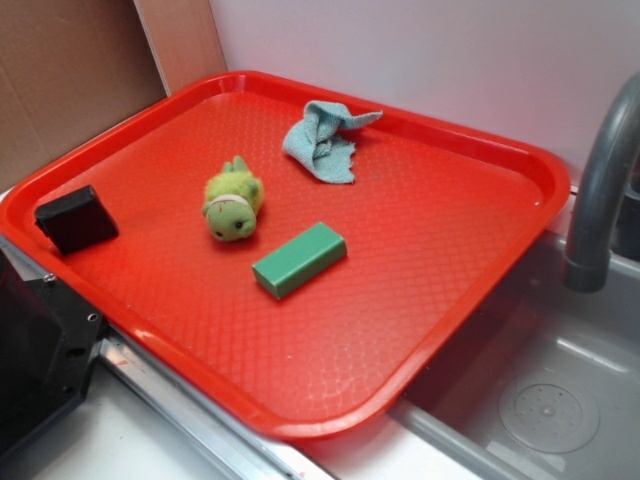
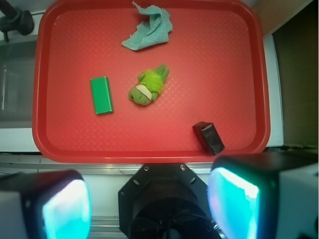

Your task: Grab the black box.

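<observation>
The black box point(image 1: 76, 219) lies at the left edge of the red tray point(image 1: 420, 310); in the wrist view the black box point(image 2: 209, 137) sits near the tray's point(image 2: 234, 59) lower right rim. My gripper point(image 2: 149, 206) hangs high above the robot base, short of the tray, its two fingers point(image 2: 234, 204) wide apart with nothing between them. It does not show in the exterior view.
On the tray lie a green plush toy point(image 1: 233, 203), a green rectangular block point(image 1: 299, 259) and a crumpled blue cloth point(image 1: 325, 140). A black base with screws point(image 1: 40, 350) stands at the left. A sink point(image 1: 550, 400) and grey faucet point(image 1: 600, 190) are on the right.
</observation>
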{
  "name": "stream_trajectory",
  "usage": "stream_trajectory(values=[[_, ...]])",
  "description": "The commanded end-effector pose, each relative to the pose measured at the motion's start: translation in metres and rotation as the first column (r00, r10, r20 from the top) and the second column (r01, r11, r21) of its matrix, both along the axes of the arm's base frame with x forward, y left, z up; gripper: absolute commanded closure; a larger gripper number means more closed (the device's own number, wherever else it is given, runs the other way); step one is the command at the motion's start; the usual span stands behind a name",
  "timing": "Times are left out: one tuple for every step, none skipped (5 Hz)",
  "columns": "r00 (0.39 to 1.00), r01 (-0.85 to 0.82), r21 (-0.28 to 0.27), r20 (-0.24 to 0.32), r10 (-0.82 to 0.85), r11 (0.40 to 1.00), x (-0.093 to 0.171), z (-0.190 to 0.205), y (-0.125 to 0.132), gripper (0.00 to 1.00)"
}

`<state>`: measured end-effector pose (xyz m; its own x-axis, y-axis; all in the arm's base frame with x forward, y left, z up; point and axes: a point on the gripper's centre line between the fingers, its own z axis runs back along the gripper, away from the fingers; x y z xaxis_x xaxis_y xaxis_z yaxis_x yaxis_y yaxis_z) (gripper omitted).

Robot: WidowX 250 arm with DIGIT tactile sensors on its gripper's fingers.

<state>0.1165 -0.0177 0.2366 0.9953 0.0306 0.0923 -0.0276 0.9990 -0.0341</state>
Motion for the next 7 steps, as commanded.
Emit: stream_trajectory(values=[[1.0, 0.0, 0.0, 0.0, 0.0, 1.0, 0.0, 0.0, 0.0, 0.0], [0.997, 0.076, 0.03, -0.021, -0.076, 0.997, 0.006, -0.043, 0.025, 0.0], [0.98, 0.197, 0.066, -0.005, -0.197, 0.978, -0.003, -0.075, 0.049, 0.0], [0.982, 0.189, 0.066, -0.032, -0.188, 0.98, -0.007, -0.114, 0.074, 0.0], [0.965, 0.262, 0.097, 0.006, -0.263, 0.96, 0.001, -0.146, 0.08, 0.0], [0.956, 0.293, 0.1, -0.027, -0.292, 0.951, 0.009, -0.166, 0.091, 0.0], [0.935, 0.354, 0.056, -0.047, -0.352, 0.934, 0.022, -0.191, 0.098, 0.0]])
